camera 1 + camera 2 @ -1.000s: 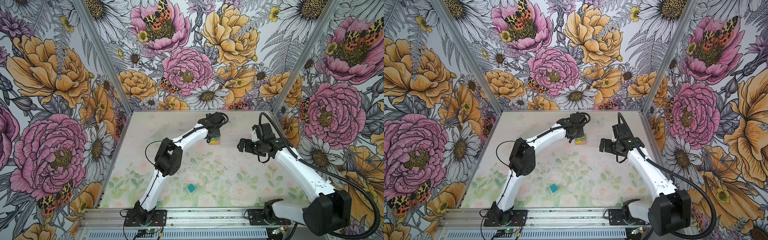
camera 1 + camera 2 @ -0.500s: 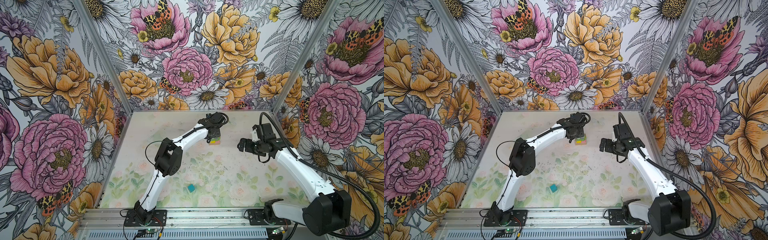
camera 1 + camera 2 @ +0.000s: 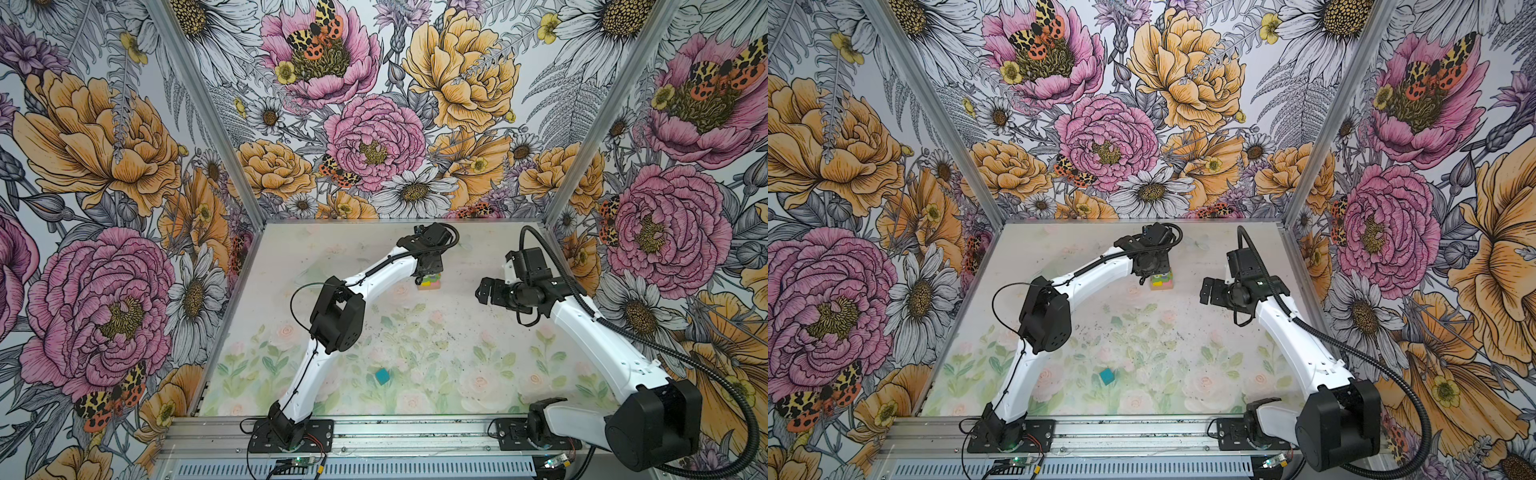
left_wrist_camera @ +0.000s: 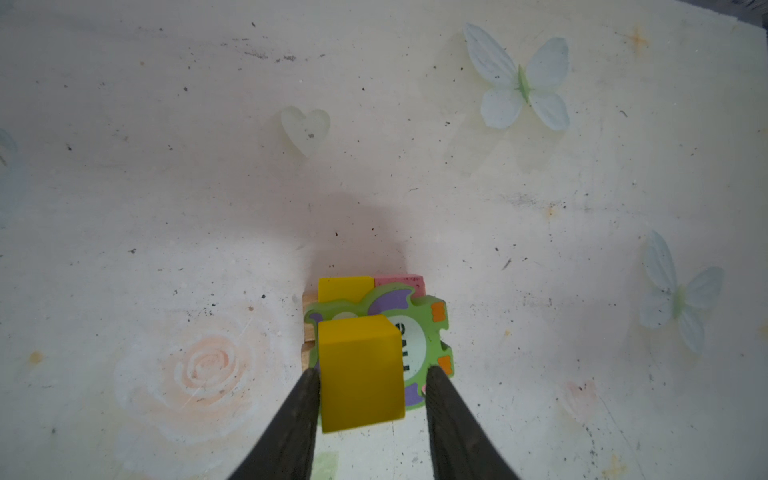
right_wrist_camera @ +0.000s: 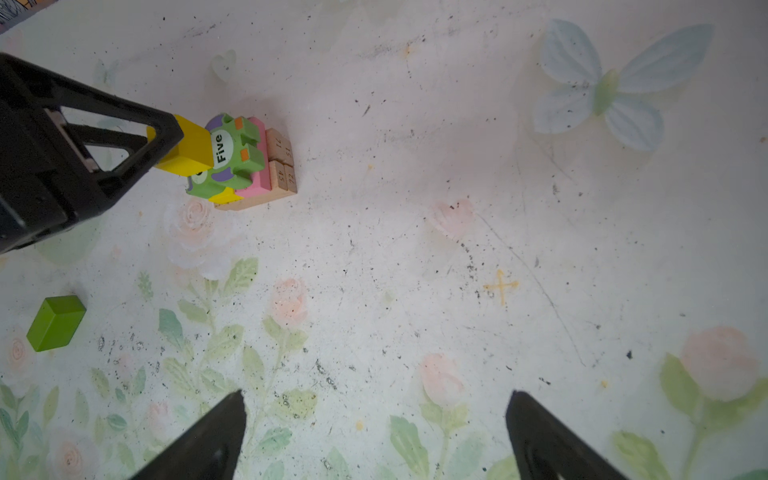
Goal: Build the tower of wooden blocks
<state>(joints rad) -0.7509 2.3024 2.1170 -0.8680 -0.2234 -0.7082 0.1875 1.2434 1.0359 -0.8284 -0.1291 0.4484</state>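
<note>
The compact multicoloured wood block tower (image 3: pixel 430 283) stands toward the far side of the flower-printed tabletop (image 3: pixel 457 332), between the two arms in both top views. In the right wrist view its layers show from the bottom up. Plain tan wooden planks (image 5: pixel 282 164) stamped with numbers form the base. On them lie a pink wooden slab (image 5: pixel 258 183) and a yellow wooden bar (image 5: pixel 224 196), side by side. Above those sits a flat green figure with round eyes (image 5: pixel 239 156), the word "Five" on its white belly. A yellow wooden cube (image 5: pixel 187 151) rests on the figure as the top piece.

The left gripper (image 4: pixel 374 372) hangs over the tower, pointing down, its jaws straddling the yellow wooden cube and slightly spread. One finger seems to lie against the cube's side, though the close view makes contact hard to judge. The other stands clear of it, with a strip of the green figure showing in the gap, so the cube is not pinched.

The right gripper (image 5: pixel 376 392) hovers above the tabletop to the right of the tower, well apart from it. Its jaws are spread wide with only bare tabletop between them.

A small teal wooden cube (image 3: pixel 382 375) lies alone near the front of the tabletop, well apart from the tower. A lime green wooden block (image 5: pixel 56 322) lies on the tabletop in the right wrist view, also apart from the tower.
</note>
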